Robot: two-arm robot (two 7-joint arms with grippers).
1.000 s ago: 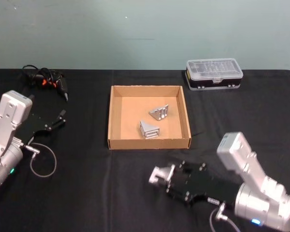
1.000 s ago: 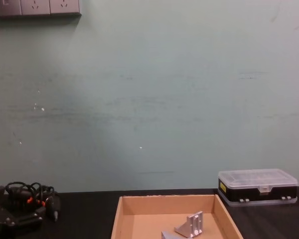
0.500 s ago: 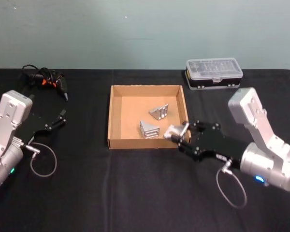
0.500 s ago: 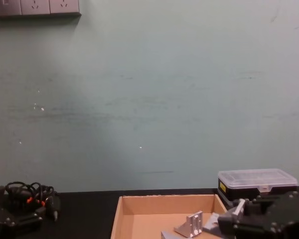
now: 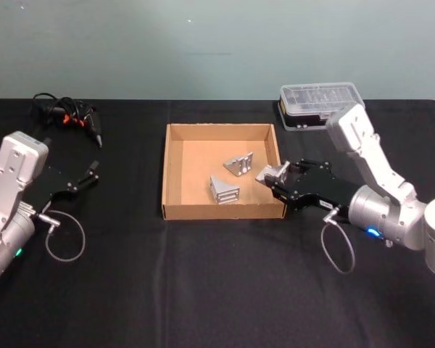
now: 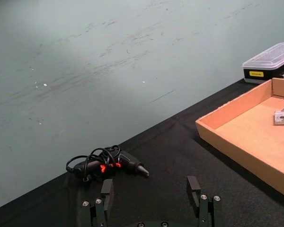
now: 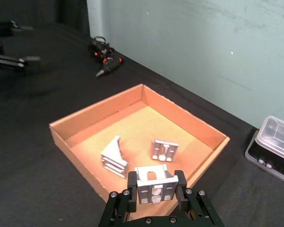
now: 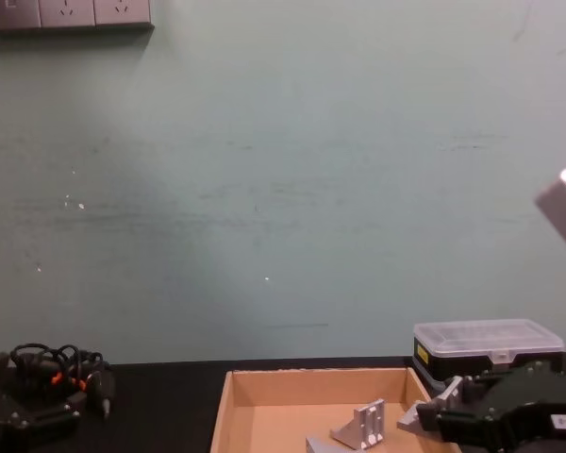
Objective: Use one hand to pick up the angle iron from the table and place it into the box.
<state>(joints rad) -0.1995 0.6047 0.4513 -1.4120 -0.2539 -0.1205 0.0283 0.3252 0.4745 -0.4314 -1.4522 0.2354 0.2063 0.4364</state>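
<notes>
The tan cardboard box point(image 5: 173, 177) sits mid-table on the black table point(image 5: 203, 290), with two silver angle irons lying inside, one point(image 5: 223, 191) nearer the front wall and one point(image 5: 238, 165) farther back. My right gripper point(image 5: 273, 177) is shut on a third angle iron point(image 7: 155, 184), holding it over the box's right wall point(image 7: 206, 158); it also shows in the chest view point(image 8: 424, 415). My left gripper point(image 6: 151, 196) is open and idle on the table's left side point(image 5: 83, 181).
A black plastic case with a clear lid point(image 5: 320, 101) stands behind my right arm at the back right. A black tool with orange marks and a coiled cable point(image 5: 69, 119) lies at the back left. A loop of grey cable point(image 5: 337, 250) hangs from my right wrist.
My right gripper carried the angle iron from the near table back to the box's right wall. The left arm stayed put.
</notes>
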